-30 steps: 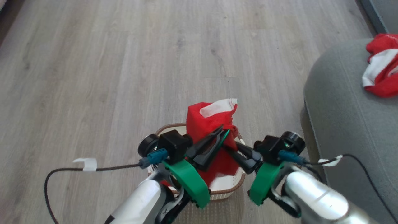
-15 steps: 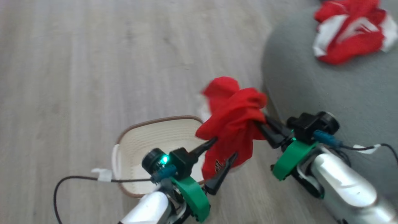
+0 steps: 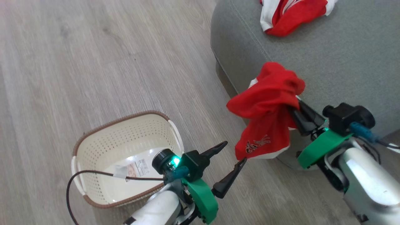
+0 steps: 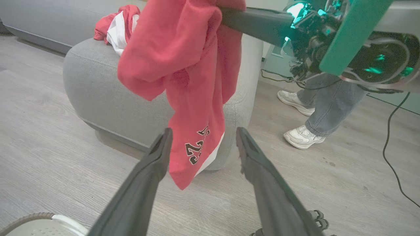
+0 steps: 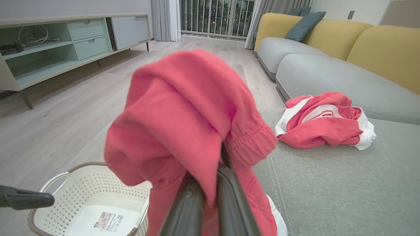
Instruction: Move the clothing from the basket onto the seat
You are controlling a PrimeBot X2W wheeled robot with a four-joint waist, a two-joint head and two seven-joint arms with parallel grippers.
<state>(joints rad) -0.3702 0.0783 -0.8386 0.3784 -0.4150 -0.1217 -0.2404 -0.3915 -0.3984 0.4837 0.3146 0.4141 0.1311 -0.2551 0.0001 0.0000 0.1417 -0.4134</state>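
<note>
Floor (image 3: 93,62): wood-look planks, grey, matt, fine grain.
Seat (image 3: 343,62): grey woven cloth, matt, slightly coarse, with a stitched seam.
Hanging garment (image 3: 268,103): soft red cloth, matt and creased; gathered ribbed band; white panel; dark printed lettering.
Garment on the seat (image 3: 290,15): soft red and white cloth, crumpled.
Basket (image 3: 125,137): smooth cream plastic, perforated walls, brown woven-look rim.
Label (image 3: 139,167): printed paper on the smooth base.
Left gripper (image 3: 235,151) fingers (image 3: 229,179): dark, matt, smooth, plastic-looking.
Bracket (image 3: 322,147): smooth green plastic.
Forearm (image 3: 365,184): pale silver shell, glossy.
Jeans (image 4: 331,105): blue denim.
</note>
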